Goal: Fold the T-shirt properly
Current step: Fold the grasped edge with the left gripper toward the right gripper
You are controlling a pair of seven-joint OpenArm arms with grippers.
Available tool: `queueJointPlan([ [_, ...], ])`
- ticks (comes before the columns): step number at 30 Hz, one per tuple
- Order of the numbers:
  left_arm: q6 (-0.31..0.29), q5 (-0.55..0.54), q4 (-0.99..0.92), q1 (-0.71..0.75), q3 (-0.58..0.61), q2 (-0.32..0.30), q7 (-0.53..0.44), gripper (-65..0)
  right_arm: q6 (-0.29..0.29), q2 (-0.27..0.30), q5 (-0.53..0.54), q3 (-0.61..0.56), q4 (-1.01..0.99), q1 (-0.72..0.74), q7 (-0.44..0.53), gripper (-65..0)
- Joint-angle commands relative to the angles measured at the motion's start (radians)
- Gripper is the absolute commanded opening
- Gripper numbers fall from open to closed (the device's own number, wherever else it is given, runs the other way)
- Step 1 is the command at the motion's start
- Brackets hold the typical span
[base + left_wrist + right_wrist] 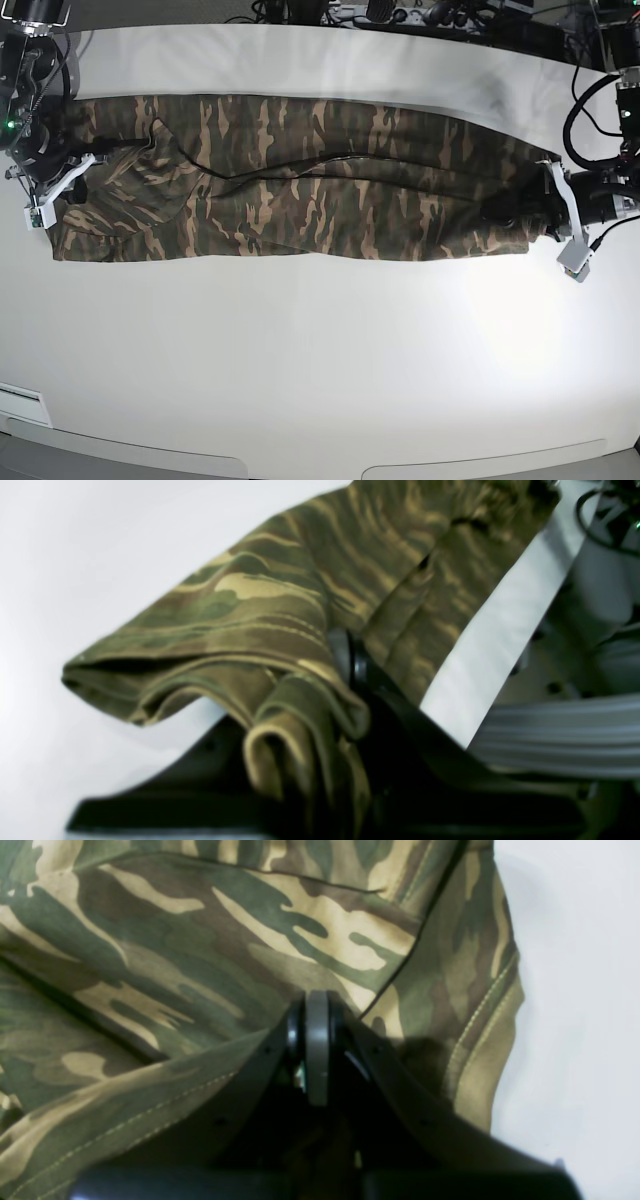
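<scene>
The camouflage T-shirt [300,180] lies folded into a long band across the white table [320,340], stretched between both arms. My left gripper [535,208] at the band's right end is shut on bunched, layered cloth [240,625], with its fingertips [352,667] buried in the folds and the end lifted well off the table. My right gripper [95,165] at the band's left end is shut on the T-shirt [200,955]. Its pads [316,1040] are pressed together at a stitched hem. The collar is hidden.
Cables and power strips [400,15] lie along the table's back edge. The black arm bodies stand at the far left [40,190] and far right [590,215]. Robot base parts and a cable [600,540] show beyond the table edge in the left wrist view.
</scene>
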Motion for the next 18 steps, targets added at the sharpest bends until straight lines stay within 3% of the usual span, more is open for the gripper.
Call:
queueJointPlan([
  [1, 0.001, -0.027, 0.012, -0.016, -0.007, -0.005, -0.018, -65.0, 0.023, 0.003, -0.015, -0.007, -0.011, -0.017, -0.098, -65.0],
  [12, -0.021, -0.054, 0.014, -0.011, 0.087, 0.139, -0.029, -65.0, 0.026, 0.003, -0.016, -0.007, -0.011, -0.017, -0.105, -65.0],
  [16, -0.088, -0.054, 0.014, -0.011, 0.160, 0.208, -0.034, -65.0, 0.031, 0.003, -0.015, -0.007, -0.011, -0.017, -0.105, -65.0],
  [18, -0.088, -0.054, 0.014, -0.011, 0.190, 0.243, -0.046, -65.0, 0.031, 0.003, -0.015, -0.007, -0.011, -0.017, -0.107, -65.0],
])
